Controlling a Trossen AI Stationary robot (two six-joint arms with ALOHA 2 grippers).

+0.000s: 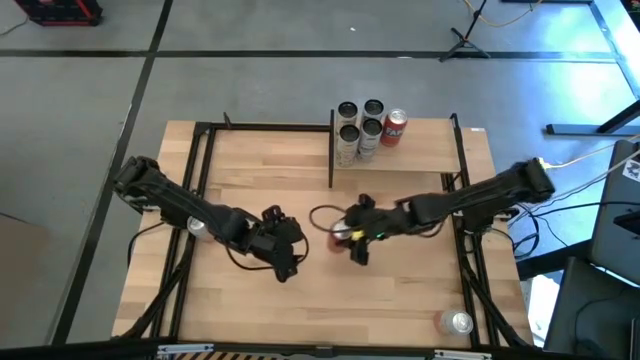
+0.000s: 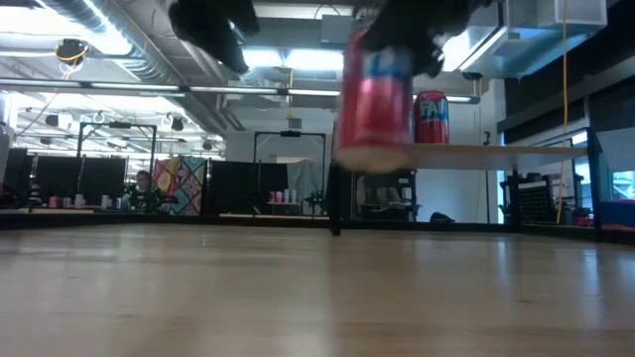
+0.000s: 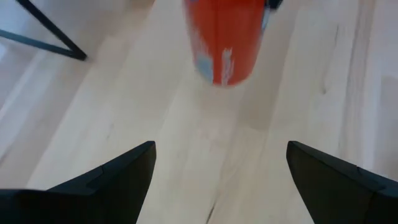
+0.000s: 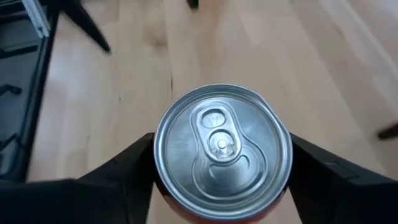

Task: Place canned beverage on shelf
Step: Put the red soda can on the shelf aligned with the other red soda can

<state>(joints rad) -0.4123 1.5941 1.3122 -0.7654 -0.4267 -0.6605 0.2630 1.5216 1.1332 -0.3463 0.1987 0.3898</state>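
A red beverage can (image 2: 377, 99) hangs above the wooden tabletop near its middle, with my right gripper (image 1: 342, 236) shut on it. Its silver top (image 4: 222, 146) faces the right wrist camera. My left gripper (image 1: 290, 250) stands open just to the left of it, nothing between its fingers (image 3: 221, 168), and sees the can's red wall (image 3: 227, 37) ahead. The shelf (image 1: 425, 160), a light wood panel on thin black posts, stands at the table's far right. On it stand several silver cans (image 1: 358, 122) and a red can (image 1: 395, 128). My right gripper pinches the can between its two fingers (image 4: 127, 171), one on each side of the wall just below the top rim (image 4: 160, 165). The fingers come slanting down from the table's right side. The can hangs upright, lifted clear of the tabletop.
One more silver can (image 1: 457, 322) stands on the tabletop at the near right corner. A black metal frame (image 1: 200, 170) runs around the table, with posts along both sides. Bare wood lies between the grippers and the shelf's front edge (image 2: 496, 151).
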